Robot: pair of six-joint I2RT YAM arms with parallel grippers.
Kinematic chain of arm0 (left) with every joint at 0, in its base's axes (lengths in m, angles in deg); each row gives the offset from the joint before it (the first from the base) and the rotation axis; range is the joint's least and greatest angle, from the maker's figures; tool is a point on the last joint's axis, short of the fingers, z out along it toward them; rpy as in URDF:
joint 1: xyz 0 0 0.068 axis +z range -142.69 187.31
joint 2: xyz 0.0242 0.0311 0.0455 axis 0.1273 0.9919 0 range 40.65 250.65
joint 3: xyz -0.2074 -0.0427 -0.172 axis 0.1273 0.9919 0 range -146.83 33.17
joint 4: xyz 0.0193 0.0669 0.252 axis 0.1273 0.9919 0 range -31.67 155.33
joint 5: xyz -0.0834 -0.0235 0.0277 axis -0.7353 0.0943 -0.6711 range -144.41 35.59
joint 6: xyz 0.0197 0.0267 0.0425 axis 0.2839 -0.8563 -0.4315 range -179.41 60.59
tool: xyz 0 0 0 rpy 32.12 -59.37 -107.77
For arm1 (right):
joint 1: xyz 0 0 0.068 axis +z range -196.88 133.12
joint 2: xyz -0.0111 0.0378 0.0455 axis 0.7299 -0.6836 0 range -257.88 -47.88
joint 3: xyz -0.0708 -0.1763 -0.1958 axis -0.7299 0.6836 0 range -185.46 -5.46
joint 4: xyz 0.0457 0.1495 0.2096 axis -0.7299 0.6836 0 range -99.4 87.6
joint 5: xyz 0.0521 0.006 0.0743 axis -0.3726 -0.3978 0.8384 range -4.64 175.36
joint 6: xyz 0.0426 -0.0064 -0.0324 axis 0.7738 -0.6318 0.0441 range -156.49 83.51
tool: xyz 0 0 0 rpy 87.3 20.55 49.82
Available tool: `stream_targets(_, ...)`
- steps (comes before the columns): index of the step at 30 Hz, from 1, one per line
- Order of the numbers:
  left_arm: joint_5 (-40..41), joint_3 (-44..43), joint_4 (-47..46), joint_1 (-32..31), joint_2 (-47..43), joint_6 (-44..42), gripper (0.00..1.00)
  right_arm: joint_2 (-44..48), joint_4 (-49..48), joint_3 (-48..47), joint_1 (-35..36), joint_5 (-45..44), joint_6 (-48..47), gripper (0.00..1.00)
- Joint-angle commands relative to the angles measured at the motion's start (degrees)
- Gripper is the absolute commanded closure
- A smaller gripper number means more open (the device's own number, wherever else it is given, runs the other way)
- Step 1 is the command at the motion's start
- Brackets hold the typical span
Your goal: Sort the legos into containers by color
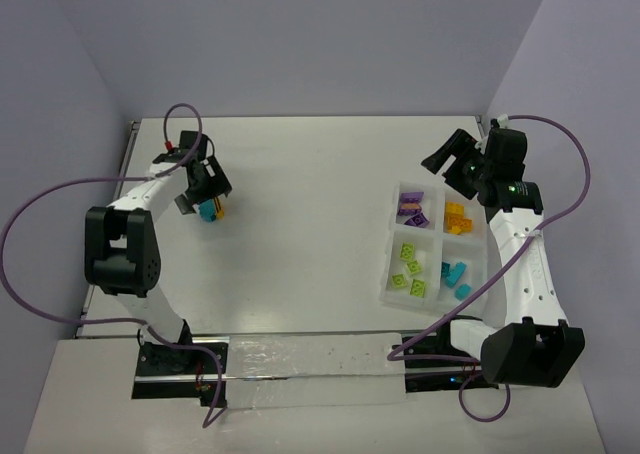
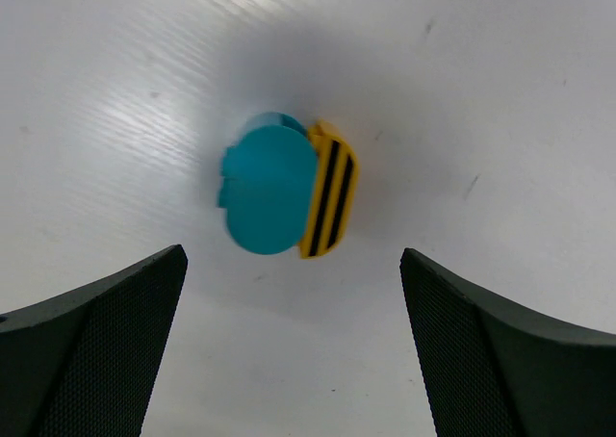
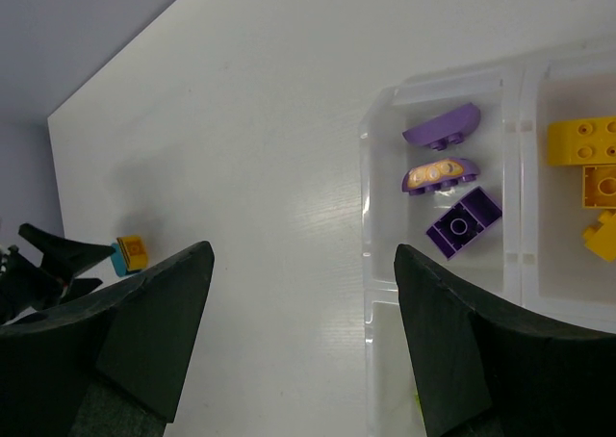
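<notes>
Left gripper (image 2: 292,273): jaws wide apart, empty, over the pair, near desk's left edge, far half.
Pair (image 2: 284,189): teal and yellow bricks joined, on desk, clear of both fingers.
Right gripper (image 3: 303,264): wide open, empty, above tray's far-left corner.
Tray (image 1: 438,236): by right edge; purple legos (image 3: 452,182) far-left, yellow legos (image 1: 457,217) far-right, green legos (image 1: 408,269) near-left, teal legos (image 1: 455,274) near-right.
</notes>
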Motion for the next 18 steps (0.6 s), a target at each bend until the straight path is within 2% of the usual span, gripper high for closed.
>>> stream_targets(1, 2.7, 1.2, -2.0, 1.1, -6.8, 0.6, 0.01, 0.2, -2.5, -0.5, 0.7, 0.9, -0.2, 0.17)
stream_targets(6, 1.1, 1.0, -9.9, 5.4, -5.0, 0.2, 0.01, -0.4, -2.6, -0.6, 1.2, 1.6, -0.1, 0.17)
stream_targets(13, -9.1, -6.0, -16.5, 9.2, 6.7, -0.2, 0.01, -0.1, -2.8, -0.2, 1.9, 1.9, 0.1, 0.17)
stream_targets(18, -17.2, -5.4, -21.1, 8.8, 11.0, -0.5, 0.01, 0.1, -2.5, 0.2, 1.9, 1.7, -0.1, 0.17)
